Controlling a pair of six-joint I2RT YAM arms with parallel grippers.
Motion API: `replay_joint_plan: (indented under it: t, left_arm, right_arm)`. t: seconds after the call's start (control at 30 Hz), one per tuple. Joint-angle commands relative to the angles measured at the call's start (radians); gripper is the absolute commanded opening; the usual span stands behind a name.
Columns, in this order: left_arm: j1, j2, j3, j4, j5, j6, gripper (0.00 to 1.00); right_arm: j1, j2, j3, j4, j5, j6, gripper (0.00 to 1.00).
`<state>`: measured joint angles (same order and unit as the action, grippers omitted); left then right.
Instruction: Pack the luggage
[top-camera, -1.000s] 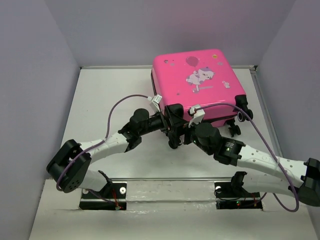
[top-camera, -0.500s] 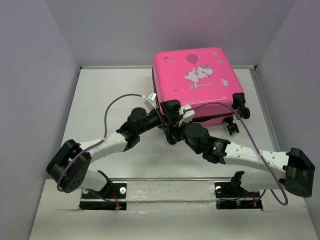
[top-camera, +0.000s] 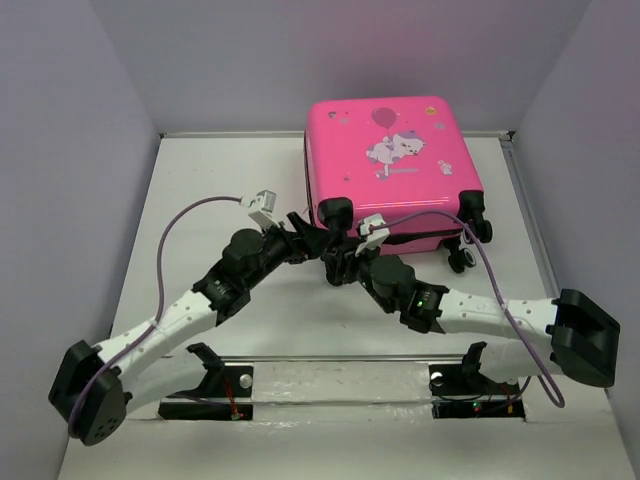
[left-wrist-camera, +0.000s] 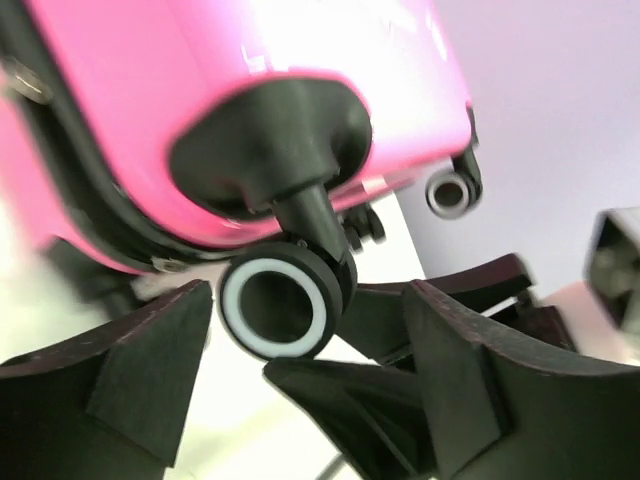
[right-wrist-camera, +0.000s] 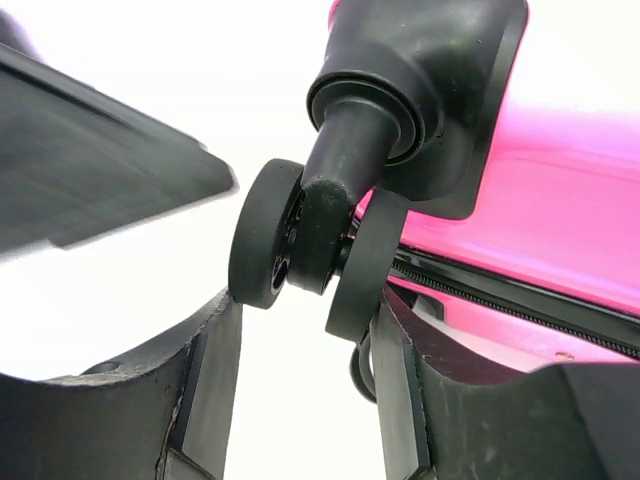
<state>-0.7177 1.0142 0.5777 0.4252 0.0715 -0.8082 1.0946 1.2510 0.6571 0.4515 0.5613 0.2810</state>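
While the luggage (top-camera: 395, 160) is lying closed and flat at the far right of the table (top-camera: 200, 200), print facing up and wheels pointing toward the near edge, we are seeing both claws meeting at its near left corner. The left claw (top-camera: 305, 226) is reaching in from the left and the right claw (top-camera: 340, 262) from the right. The two are sitting just beside each other by the corner wheel (top-camera: 335, 212).

In the left wrist view the left claw (left-wrist-camera: 308, 300) is standing wide apart. The wheel (left-wrist-camera: 280, 305) (black, with a pale ring on its face) is hanging between the fingers (left-wrist-camera: 130, 380) with a gap showing on each side, so nothing is being gripped there. Black fingers of the right claw are showing behind the wheel.

In the right wrist view the right claw (right-wrist-camera: 305, 310) is bracketing the twin wheel (right-wrist-camera: 270, 245) and its fork, one finger (right-wrist-camera: 200, 380) on each side. The finger on the left of that view is looking as if it touches the wheel's rim, and the other is lying just beside the second disc. Whether the claw is actually clamping the wheel we cannot tell. The pink shell and its black zip line are filling the right of that view.

The other wheels (top-camera: 468, 245) are sticking out at the near right corner, well apart from both claws.
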Motion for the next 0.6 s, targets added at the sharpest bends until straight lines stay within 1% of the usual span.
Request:
replay_joint_plan:
  t: [0.0, 0.1, 0.13, 0.17, 0.2, 0.23, 0.27, 0.3, 0.43, 0.57]
  left_arm:
    - [0.007, -0.179, -0.065, -0.091, -0.245, 0.116, 0.82]
    - [0.008, -0.201, -0.12, -0.077, -0.224, 0.136, 0.64]
    - [0.008, -0.181, -0.134, -0.069, -0.213, 0.138, 0.62]
    - [0.006, -0.166, -0.159, -0.059, -0.199, 0.139, 0.57]
    - [0.006, -0.129, -0.188, -0.028, -0.181, 0.144, 0.44]
    - [0.006, -0.111, -0.188, -0.01, -0.176, 0.147, 0.39]
    - [0.006, -0.094, -0.212, 0.01, -0.177, 0.153, 0.37]
    - [0.003, -0.077, -0.222, 0.065, -0.174, 0.171, 0.35]
    - [-0.021, 0.013, -0.217, 0.186, -0.15, 0.242, 0.35]
    - [-0.048, 0.09, -0.148, 0.253, -0.176, 0.31, 0.37]
  right_arm:
    - [-0.042, -0.042, -0.008, 0.147, 0.169, 0.006, 0.07]
    - [-0.042, -0.051, -0.013, 0.141, 0.158, 0.012, 0.07]
    - [-0.042, -0.056, -0.013, 0.139, 0.157, 0.014, 0.07]
    - [-0.042, -0.064, -0.013, 0.128, 0.155, 0.017, 0.07]
    - [-0.042, -0.068, -0.013, 0.125, 0.155, 0.017, 0.07]
    - [-0.042, -0.074, -0.011, 0.121, 0.154, 0.018, 0.07]
    - [-0.042, -0.082, -0.01, 0.115, 0.149, 0.018, 0.07]
    - [-0.042, -0.085, -0.01, 0.101, 0.146, 0.018, 0.07]
    - [-0.042, -0.096, -0.005, 0.081, 0.141, 0.021, 0.07]
    - [-0.042, -0.105, -0.008, 0.075, 0.137, 0.018, 0.07]
